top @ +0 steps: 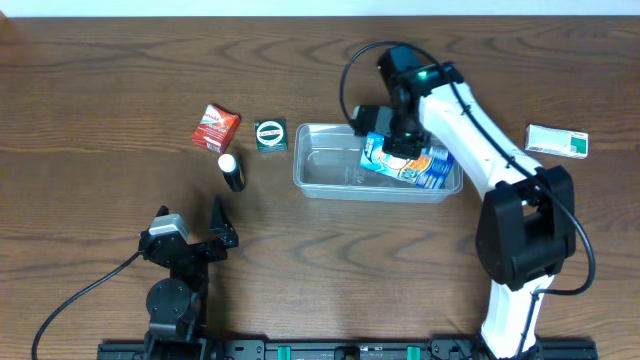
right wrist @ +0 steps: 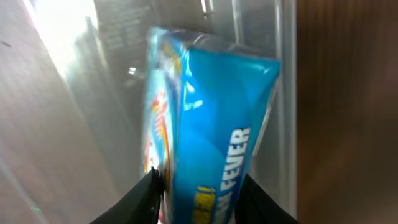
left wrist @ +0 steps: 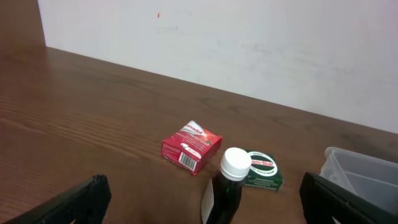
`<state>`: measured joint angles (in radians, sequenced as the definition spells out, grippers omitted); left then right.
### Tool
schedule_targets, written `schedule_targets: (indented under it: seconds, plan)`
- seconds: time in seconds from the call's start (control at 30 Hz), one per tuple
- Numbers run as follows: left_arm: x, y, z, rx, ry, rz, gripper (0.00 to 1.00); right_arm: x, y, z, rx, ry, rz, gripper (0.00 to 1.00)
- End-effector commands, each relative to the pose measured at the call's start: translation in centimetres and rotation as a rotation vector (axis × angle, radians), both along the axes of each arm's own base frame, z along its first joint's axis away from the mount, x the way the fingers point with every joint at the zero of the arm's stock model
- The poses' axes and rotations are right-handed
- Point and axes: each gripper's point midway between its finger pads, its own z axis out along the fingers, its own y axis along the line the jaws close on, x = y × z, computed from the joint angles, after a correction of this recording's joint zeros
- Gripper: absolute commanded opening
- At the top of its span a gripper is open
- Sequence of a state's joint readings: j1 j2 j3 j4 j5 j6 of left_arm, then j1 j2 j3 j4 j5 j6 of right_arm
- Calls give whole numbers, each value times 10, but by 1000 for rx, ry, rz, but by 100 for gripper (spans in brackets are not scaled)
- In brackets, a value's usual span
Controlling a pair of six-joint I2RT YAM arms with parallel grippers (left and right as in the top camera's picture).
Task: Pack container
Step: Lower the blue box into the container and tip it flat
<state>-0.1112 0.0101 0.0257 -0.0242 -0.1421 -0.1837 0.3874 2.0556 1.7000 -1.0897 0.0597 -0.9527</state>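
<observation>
Gripping blue box (top: 432, 168) w/ R jaws, close to container (top: 322, 186) wall; L jaws wide open, empty.

On the brown table (left wrist: 93, 124) a white-capped dark bottle (left wrist: 225, 190) stands nearest, with a red box (left wrist: 191, 146) beyond to its left, a green packet (left wrist: 264, 171) just beyond to its right, and the clear container (left wrist: 360, 168) at the right edge.
</observation>
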Motion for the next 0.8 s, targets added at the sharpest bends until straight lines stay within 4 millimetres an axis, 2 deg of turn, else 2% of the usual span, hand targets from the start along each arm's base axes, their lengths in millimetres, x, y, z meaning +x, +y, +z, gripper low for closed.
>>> schedule_targets:
  seconds: [0.0, 0.2, 0.53, 0.63, 0.77]
  plan:
    - [-1, 6, -18, 7, 51, 29, 98, 12, -12, 5, -161, -80, 108, 36]
    - [-1, 6, -18, 6, 51, 29, 98, 23, 1, 10, -199, -161, 141, 36]
    - [-1, 6, -18, 6, 51, 29, 98, 24, 13, 24, -253, -232, 153, 34]
    - [-1, 6, -18, 7, 51, 29, 98, 21, 19, 30, -222, -252, 92, 35]
    - [-1, 6, -18, 7, 51, 29, 98, 12, 29, 30, -108, -235, -102, 36]
